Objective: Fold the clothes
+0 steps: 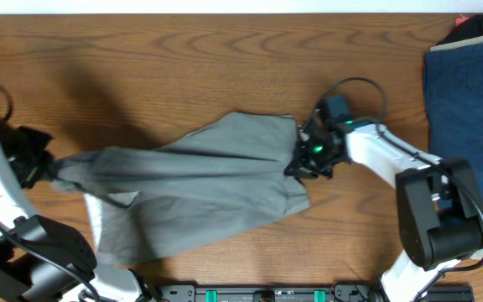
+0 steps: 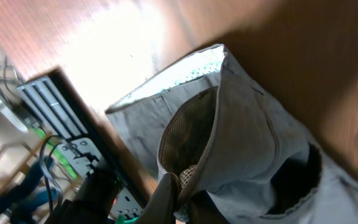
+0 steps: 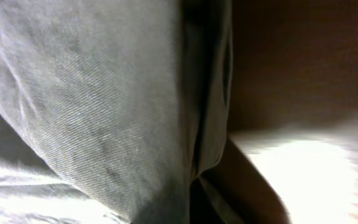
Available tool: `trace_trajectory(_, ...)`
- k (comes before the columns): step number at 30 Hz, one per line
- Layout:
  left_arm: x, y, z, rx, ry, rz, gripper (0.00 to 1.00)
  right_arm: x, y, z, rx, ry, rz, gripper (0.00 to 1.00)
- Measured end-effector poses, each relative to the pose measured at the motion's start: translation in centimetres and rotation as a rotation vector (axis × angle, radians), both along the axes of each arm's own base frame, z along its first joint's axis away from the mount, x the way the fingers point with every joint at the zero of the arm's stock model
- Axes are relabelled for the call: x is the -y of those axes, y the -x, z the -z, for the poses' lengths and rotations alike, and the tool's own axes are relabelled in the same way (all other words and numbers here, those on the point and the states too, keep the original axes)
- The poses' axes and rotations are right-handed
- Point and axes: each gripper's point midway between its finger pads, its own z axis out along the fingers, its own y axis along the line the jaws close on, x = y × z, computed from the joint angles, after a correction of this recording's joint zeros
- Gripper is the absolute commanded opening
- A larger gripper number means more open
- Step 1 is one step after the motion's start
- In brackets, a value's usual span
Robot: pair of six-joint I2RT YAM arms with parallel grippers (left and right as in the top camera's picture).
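Grey shorts [image 1: 199, 184] sit mid-surface, strung left to right between my two hands. They're crumpled, not flat. The left end is pulled into a tight bunch and the right end fans out wider. A paler inside patch shows at the near-left.

Left hand [image 1: 47, 168] is clamped on that bunched left end, close to the left edge of the wooden surface [image 1: 183, 59]. In the left wrist view the cloth comes up out of my grip at the bottom of the frame. The waistband's inside and a mesh-like pocket lining are turned out.

Right hand [image 1: 304, 151] is closed on the right edge of the shorts, centre-right of the surface. In the right wrist view grey weave fills most of the frame, with a folded edge running down the middle and wood beside it. I can't make out my fingertips there.

Dark blue garment [image 1: 468, 101] lies flat at the far right, well apart from the shorts. Black rail [image 1: 267, 294] runs along the near edge.
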Motion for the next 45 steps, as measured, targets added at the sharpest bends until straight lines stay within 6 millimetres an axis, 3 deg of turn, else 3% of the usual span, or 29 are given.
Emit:
trace_trajectory(10,7.5,-2.8,1.1,-0.028,-0.001,0.296,0.08,6.9,-3.3,-0.6,0.001,0.032,0.190,0.01)
trace_trajectory(18,12.5,-1.8,3.7,-0.119,0.017,0.466,0.06,12.1,-6.0,-3.4,0.032,0.051,0.308,0.01)
trace_trajectory(23,14.9,-1.4,4.3,-0.143,0.011,0.556,0.06,13.8,-6.9,-4.7,0.070,0.070,0.328,0.01)
trace_trajectory(39,21.7,1.1,3.9,-0.205,-0.026,0.827,0.06,17.0,-6.7,-4.1,0.063,0.145,0.382,0.01)
trace_trajectory(45,22.7,1.7,4.1,-0.218,-0.031,0.872,0.06,18.8,-6.5,-4.1,0.056,0.151,0.415,0.01)
